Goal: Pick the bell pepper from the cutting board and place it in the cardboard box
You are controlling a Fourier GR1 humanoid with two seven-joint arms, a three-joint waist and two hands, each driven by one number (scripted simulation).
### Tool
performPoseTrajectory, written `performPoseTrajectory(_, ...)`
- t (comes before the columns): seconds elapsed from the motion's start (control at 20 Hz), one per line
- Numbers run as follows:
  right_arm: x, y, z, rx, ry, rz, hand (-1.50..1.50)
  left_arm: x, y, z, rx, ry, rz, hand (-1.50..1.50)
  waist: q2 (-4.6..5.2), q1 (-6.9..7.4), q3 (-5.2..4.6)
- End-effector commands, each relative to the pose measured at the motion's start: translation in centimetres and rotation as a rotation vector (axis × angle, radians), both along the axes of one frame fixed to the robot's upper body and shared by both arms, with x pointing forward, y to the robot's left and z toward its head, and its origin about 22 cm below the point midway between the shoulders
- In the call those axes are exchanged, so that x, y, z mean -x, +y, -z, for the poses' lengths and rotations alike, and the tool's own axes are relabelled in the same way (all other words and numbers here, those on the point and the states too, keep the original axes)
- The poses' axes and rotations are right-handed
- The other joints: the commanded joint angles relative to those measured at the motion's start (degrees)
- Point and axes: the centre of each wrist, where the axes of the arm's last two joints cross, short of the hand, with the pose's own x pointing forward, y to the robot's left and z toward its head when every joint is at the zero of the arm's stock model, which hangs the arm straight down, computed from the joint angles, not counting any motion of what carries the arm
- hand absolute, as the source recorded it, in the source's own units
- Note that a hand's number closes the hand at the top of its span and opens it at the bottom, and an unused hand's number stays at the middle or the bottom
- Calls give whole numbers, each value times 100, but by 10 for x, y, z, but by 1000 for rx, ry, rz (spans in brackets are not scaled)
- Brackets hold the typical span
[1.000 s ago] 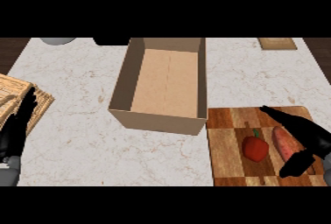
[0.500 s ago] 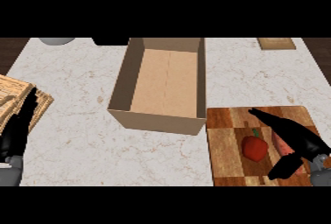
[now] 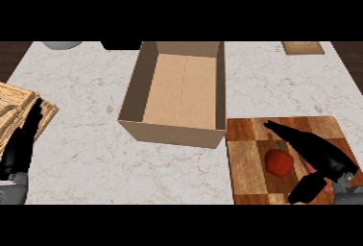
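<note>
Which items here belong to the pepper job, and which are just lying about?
Job: bell pepper, cutting board, cardboard box, right hand.
Lying about: wooden crate at left, grey bowl, small wooden board, resting left hand.

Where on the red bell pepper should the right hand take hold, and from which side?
Grip the red bell pepper across its rounded body, from its right. It lies on the wooden cutting board, green stem pointing away, and the right hand is beside it there.
</note>
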Motion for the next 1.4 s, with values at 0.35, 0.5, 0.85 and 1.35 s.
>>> performPoseTrajectory(0.35,-3,26,40,128,98,54,-150,-11,-13,-6,-3,11,-7,0,3,8,2)
performPoseTrajectory(0.5,-23,15,45,139,-13,63,150,-21,-10,-7,7,-6,0,0,13,14,3)
performPoseTrajectory(0.85,-26,19,47,199,-223,86,150,0,9,-16,8,5,18,0,4,30,2)
performPoseTrajectory(1.35,-111,-29,-50,81,-467,-395,150,-32,-24,-16,10,-28,96,0,227,514,32)
